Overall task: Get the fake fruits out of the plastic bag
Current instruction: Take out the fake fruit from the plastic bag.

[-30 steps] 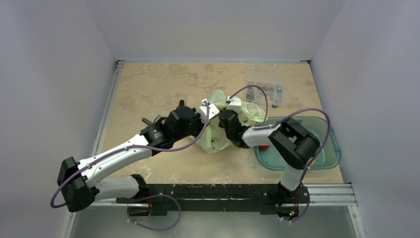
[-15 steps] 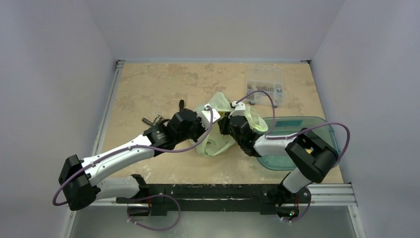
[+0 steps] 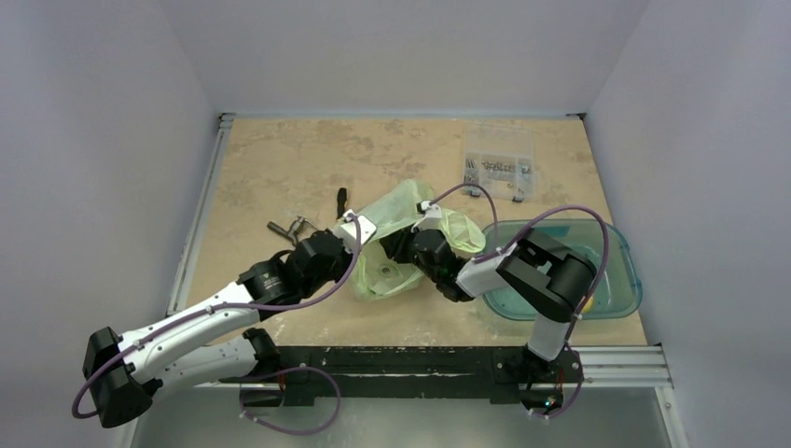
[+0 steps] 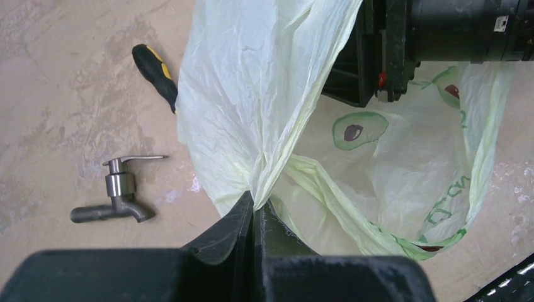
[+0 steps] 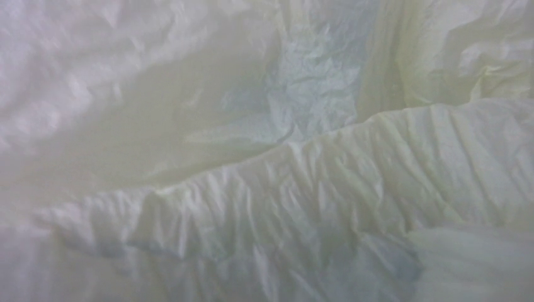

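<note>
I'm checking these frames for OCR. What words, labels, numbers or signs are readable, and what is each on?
Nothing here reads clearly.
Green lettering on the plastic bag, beside printed avocado pictures: creased, unreadable.
White tag on the right arm: too small to read.
Markings in the clear box: too small to read.

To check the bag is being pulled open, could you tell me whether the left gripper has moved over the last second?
Yes. The left gripper, shut on the plastic bag, has drawn leftward in the top view, closer to the metal tap.
</note>
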Robot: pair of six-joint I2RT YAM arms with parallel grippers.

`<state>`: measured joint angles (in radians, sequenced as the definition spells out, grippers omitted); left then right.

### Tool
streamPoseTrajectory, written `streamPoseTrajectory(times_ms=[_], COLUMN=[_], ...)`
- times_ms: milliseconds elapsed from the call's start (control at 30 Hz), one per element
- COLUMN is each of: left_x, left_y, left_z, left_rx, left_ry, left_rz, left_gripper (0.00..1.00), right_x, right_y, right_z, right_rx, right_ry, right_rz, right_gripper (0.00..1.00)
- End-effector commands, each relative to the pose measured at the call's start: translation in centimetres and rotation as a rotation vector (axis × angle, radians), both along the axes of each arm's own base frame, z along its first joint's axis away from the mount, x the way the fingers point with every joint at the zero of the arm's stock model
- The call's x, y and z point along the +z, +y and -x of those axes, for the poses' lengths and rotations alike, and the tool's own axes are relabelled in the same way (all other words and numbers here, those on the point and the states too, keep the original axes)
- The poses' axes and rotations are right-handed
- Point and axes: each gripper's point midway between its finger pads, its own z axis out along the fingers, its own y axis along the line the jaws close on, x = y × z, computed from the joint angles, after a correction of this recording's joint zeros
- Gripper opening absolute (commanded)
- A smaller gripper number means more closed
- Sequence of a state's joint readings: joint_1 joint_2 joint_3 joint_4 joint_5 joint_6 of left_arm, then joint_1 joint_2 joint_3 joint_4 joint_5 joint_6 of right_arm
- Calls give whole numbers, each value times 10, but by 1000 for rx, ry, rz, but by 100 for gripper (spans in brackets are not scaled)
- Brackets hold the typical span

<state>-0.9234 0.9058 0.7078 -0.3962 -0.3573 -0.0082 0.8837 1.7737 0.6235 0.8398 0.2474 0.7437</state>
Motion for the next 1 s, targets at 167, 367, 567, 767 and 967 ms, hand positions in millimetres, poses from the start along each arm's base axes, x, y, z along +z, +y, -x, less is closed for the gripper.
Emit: streamPoseTrajectory(times_ms=[167,367,567,767,967], left_x=[6,21,41,56,51], left_y=[-2,-13,-25,-34,-46], left_z=[-10,-11,-16,-25,-25], left_rx=[41,-24,-91,-120,-175], left_ry=[-41,-57,-105,-174,-176], left_rz=[35,28,25,35,32], left_gripper=[0,0,0,0,0], right_x=[53,56,46,42,21], right_y=[26,39,40,32,43], right_z=[-45,-58,-68,-66,-73], right_rx=[-191,-233,-297,-308,-303], right_ry=[-51,-18,22,9,37], right_rz=[-286,-357,-351,-325,-274], right_gripper=[41,44,43,39,44])
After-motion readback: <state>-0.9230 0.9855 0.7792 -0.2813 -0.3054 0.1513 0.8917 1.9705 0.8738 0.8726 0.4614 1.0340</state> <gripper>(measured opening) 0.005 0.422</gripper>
